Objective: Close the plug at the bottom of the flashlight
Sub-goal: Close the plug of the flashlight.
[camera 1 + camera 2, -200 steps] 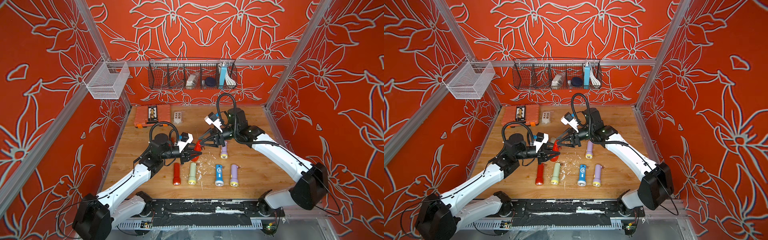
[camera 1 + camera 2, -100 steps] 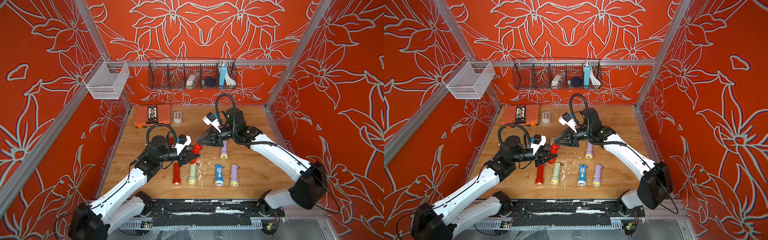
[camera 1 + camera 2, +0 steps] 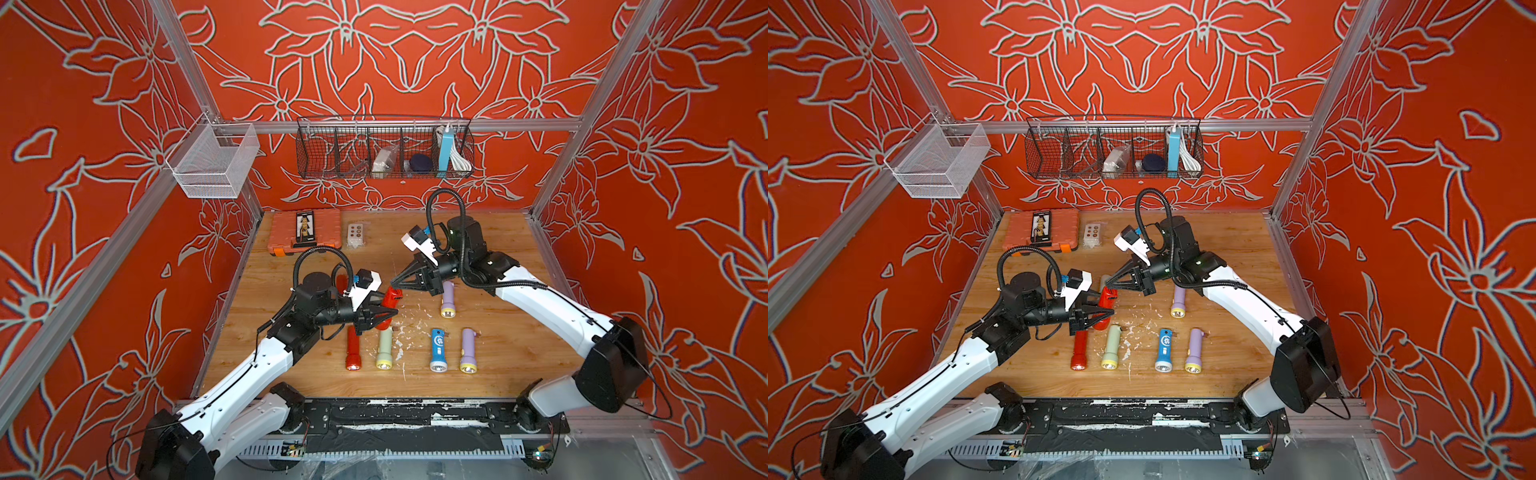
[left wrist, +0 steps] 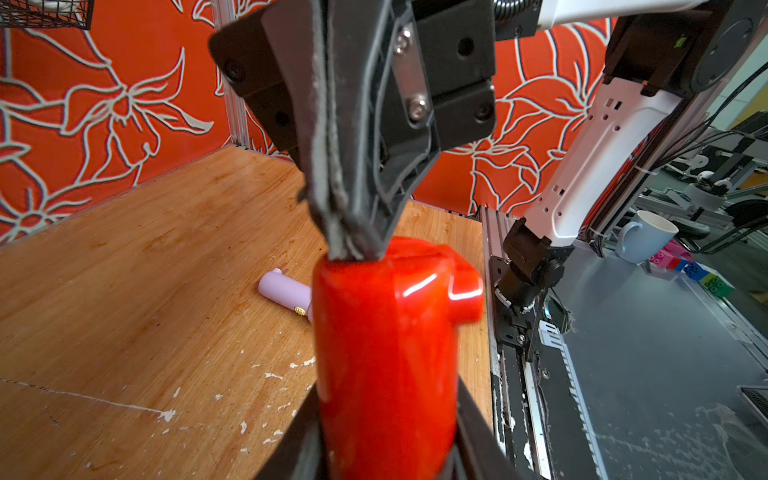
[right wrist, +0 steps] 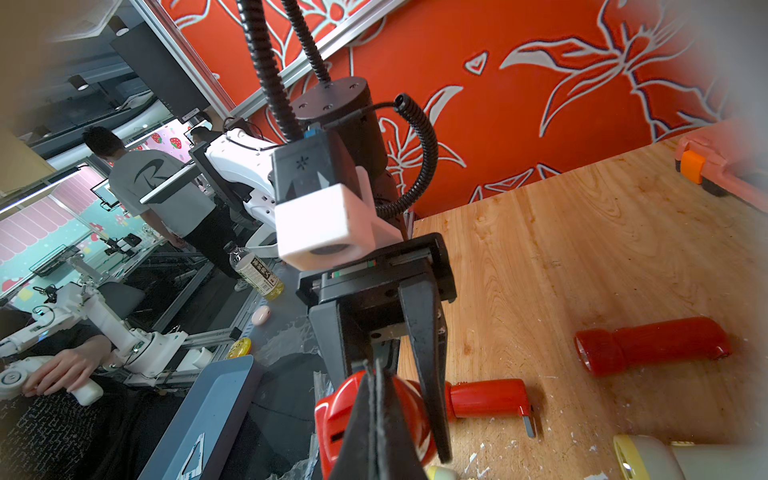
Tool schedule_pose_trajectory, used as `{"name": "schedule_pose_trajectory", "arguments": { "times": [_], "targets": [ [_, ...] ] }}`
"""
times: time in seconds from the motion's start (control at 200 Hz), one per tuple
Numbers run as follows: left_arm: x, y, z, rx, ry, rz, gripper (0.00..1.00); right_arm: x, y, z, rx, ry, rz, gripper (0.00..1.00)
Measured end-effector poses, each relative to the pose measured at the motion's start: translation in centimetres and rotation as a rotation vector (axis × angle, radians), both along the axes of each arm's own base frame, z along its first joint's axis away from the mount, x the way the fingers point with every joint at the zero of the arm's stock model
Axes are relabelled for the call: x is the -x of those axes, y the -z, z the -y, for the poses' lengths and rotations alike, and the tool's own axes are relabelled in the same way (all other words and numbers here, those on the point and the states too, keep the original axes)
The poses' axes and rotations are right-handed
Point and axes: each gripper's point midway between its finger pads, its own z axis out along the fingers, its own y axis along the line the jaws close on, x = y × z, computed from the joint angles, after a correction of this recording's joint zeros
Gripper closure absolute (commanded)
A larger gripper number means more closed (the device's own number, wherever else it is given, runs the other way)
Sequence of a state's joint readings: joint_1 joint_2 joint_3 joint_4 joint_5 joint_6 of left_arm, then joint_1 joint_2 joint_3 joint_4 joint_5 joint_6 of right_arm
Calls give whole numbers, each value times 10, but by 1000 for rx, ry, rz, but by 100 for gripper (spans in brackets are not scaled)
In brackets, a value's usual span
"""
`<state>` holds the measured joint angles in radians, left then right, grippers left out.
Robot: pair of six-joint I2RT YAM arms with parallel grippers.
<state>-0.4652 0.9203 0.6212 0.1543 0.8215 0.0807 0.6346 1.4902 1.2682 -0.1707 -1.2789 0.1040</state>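
Tabletop [image 3: 498, 353], left to right: orange case [image 3: 305, 232] at back. Front row: red flashlight [image 3: 353, 347], pale green flashlight [image 3: 384, 349], blue flashlight [image 3: 438, 349], lilac flashlight [image 3: 468, 351]. Second lilac flashlight [image 3: 448, 297] lies partly under right arm [image 3: 540, 303]. White flecks scattered mid-tabletop.

Left arm [image 3: 249, 374] stretches low toward centre, left jaws clamped on held red flashlight [image 4: 386, 332], raised above row, tail end tilted up. Right arm reaches in from right front, gripper nearly level, right jaws fully closed, tips pressed on tail end. Plug probably under tips, hidden.

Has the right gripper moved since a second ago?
Yes. The right gripper has edged slightly from the lone lilac plastic flashlight toward the red flashlight in the left gripper.
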Motion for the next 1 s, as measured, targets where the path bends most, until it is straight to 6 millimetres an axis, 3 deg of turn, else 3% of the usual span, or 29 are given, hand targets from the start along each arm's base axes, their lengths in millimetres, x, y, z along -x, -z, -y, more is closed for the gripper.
{"name": "schedule_pose_trajectory", "arguments": {
  "times": [0.26, 0.46, 0.636, 0.711, 0.841, 1.001],
  "targets": [
    [-13, -15, -2, 33, -42, 23, 100, -24, -21, -9, 60, 88, 39, 95],
    [-2, -50, 6, 91, 35, 136, 100, -61, -37, -2, 95, 241, 127, 93],
    [-4, -49, 8, 91, 37, 137, 100, -75, -53, 9, 102, 349, 215, 87],
    [-8, -45, 9, 84, 27, 126, 100, -77, -55, 18, 111, 417, 257, 80],
    [-22, -36, 9, 62, -30, 93, 100, -86, -41, 45, 169, 608, 309, 65],
    [-60, -23, 11, 18, -164, -22, 100, -103, 5, 81, 299, 838, 324, 58]
  ]
}}
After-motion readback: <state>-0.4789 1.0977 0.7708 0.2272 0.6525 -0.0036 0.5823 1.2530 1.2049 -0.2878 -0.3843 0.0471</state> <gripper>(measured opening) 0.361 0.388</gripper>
